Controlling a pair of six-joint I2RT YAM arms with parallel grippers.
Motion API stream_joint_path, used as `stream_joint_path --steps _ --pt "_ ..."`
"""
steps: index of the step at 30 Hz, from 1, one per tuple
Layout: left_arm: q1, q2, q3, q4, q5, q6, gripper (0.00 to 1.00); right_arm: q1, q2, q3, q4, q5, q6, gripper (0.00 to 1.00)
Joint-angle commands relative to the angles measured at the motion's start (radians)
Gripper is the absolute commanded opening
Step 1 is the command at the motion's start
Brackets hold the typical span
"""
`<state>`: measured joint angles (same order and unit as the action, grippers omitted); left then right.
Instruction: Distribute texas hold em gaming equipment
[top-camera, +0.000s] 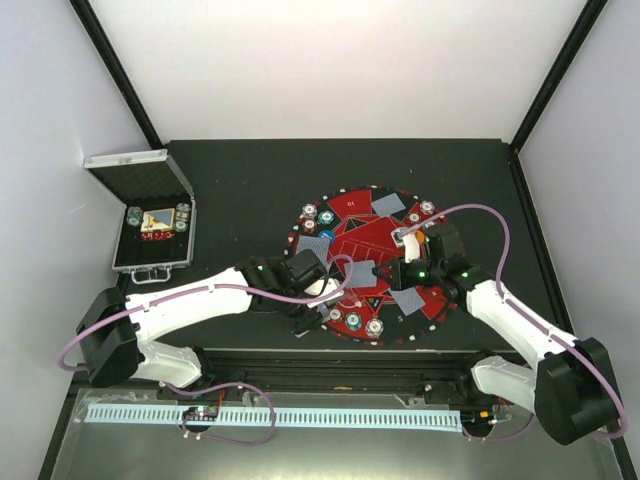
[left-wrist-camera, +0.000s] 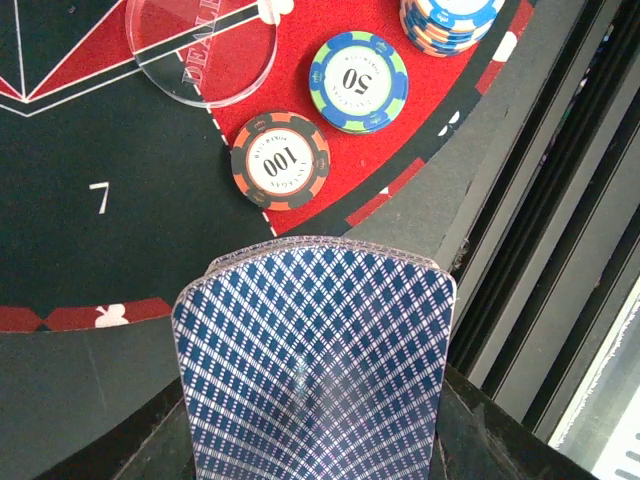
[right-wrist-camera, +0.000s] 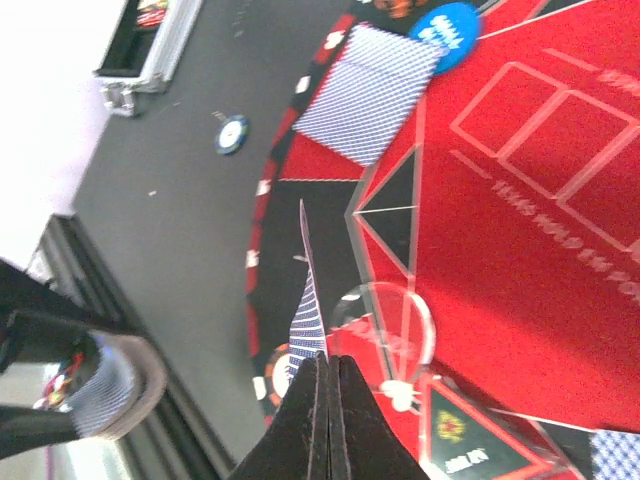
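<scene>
Because our right gripper (right-wrist-camera: 325, 375) has its fingers pressed tight together on the end of a single card (right-wrist-camera: 307, 320), we begin there. The card runs straight out ahead of the fingertips, its long axis continuing the gripper's own line toward the left rim of the mat (right-wrist-camera: 560, 260). It is held roughly flat, but the right wrist view shows it only as a thin sliver. It hangs over the middle of the mat, beside the clear dealer disc (right-wrist-camera: 385, 325) lying inside the rim.

Farther out, at the mat's near rim, our left gripper (left-wrist-camera: 315, 455) is clamped on the deck (left-wrist-camera: 315, 340), which bows between the fingers with its backs up and hovers above the rim. Just inside the rim from the deck lie a 100 chip (left-wrist-camera: 280, 160) and a 50 chip (left-wrist-camera: 358, 82), flat and apart, with no card visible by them in the left wrist view. Toward the mat's left rim lie face-down cards (right-wrist-camera: 370, 90), with a blue button (right-wrist-camera: 443, 35) just beside them.

We judge that the held card is meant for the seat with those two chips. That seat appears to lie below the card and toward the mat's near rim, so the right arm can keep the card roughly flat while lowering it.
</scene>
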<state>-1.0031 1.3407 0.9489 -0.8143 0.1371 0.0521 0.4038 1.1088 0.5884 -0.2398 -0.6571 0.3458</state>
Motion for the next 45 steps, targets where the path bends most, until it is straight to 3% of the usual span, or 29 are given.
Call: stream_joint_path --steps 1,17,23,29,45 --pt "0.003 -0.027 0.041 0.000 -0.013 0.002 0.50 -0.014 0.031 0.046 -0.030 0.164 -0.025 0.01" --pt "0.006 -0.038 0.036 0.008 -0.015 0.004 0.50 -0.015 0.648 0.604 -0.307 0.385 -0.372 0.01" --pt "0.010 -0.038 0.034 0.008 -0.020 0.002 0.50 -0.020 0.828 0.812 -0.377 0.564 -0.421 0.01" --pt "0.013 -0.034 0.033 0.010 -0.020 0.003 0.50 -0.045 0.926 0.936 -0.408 0.628 -0.450 0.01" --pt "0.016 -0.016 0.034 0.009 -0.021 0.002 0.50 -0.114 1.022 1.079 -0.452 0.691 -0.513 0.01"
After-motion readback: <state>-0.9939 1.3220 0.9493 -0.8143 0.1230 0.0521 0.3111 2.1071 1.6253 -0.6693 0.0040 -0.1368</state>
